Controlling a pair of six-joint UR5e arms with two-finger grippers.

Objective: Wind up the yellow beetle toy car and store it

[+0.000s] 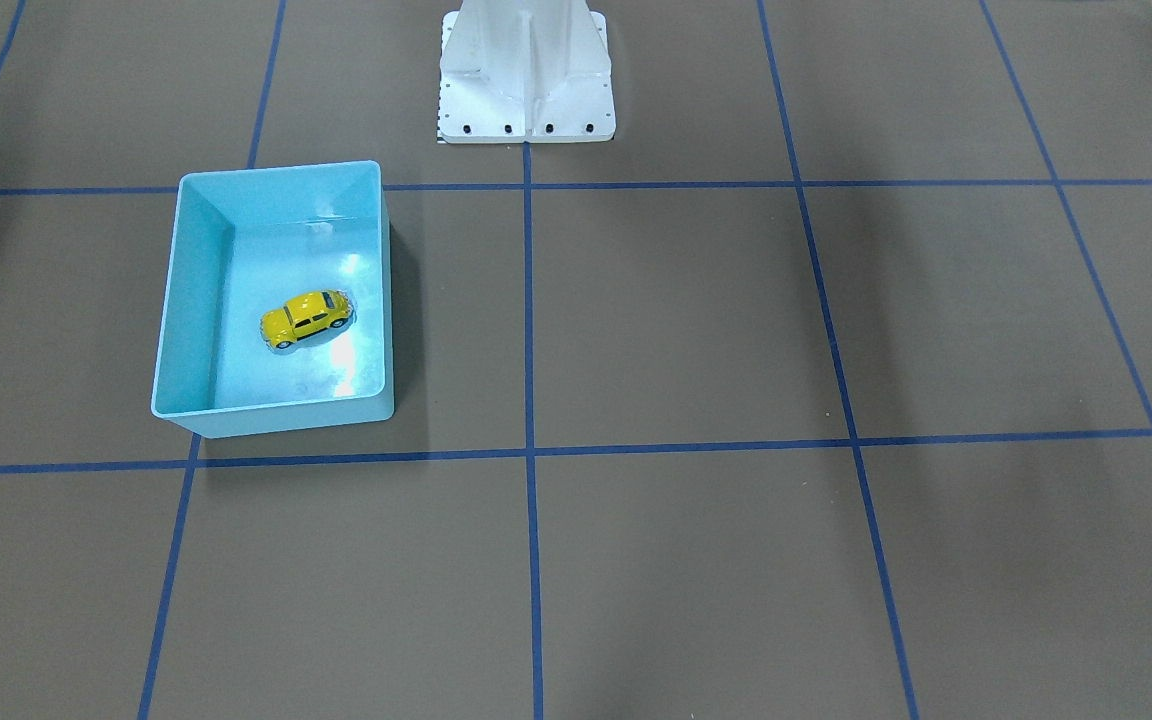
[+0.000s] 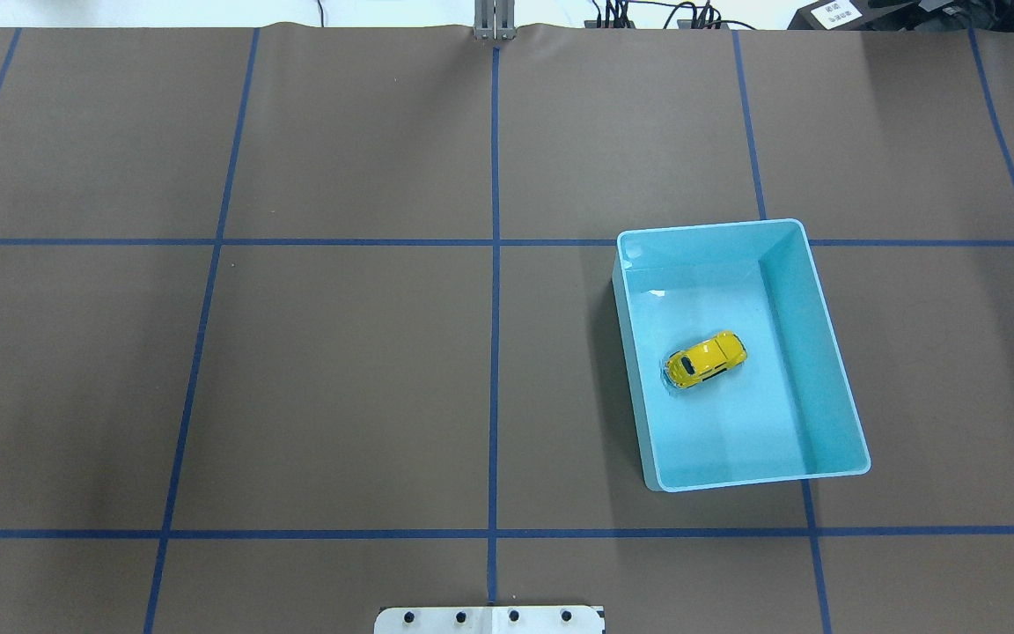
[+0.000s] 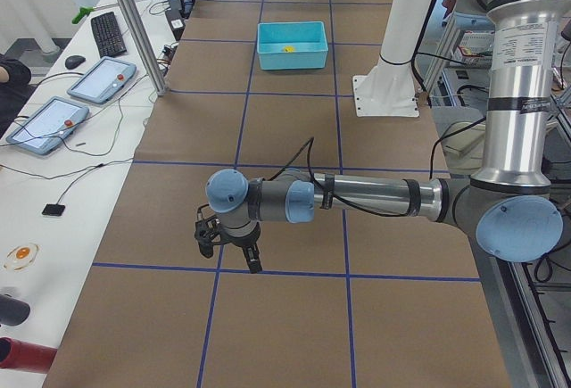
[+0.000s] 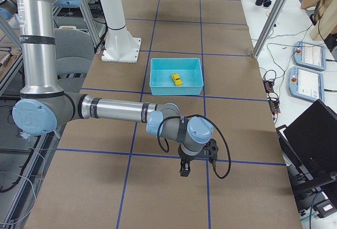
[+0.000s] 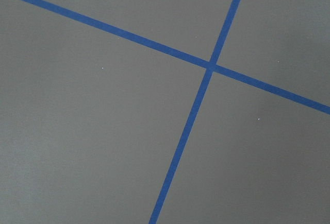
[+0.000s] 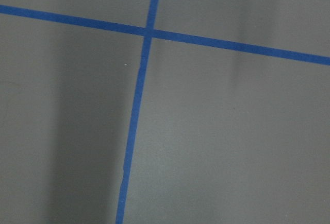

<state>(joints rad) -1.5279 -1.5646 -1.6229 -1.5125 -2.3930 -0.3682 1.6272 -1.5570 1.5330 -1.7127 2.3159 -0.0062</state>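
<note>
Overhead exterior: yellow car (image 2: pixel 706 359) diagonal, nose perhaps far-right; left gripper (image 3: pixel 229 255), right gripper (image 4: pixel 196 161) unclear.

I am looking down on the dull grey-brown table surface (image 5: pixel 87 141), which is filling my whole view. Two blue tape lines are crossing on it right of centre, in the upper half. One tape line (image 5: pixel 118 32) is slanting from the upper left edge down to the right edge. The other tape line (image 5: pixel 182 147) is running steeply from the top edge down to the bottom edge. A tiny pale speck (image 5: pixel 102 68) is lying left of the crossing.
</note>
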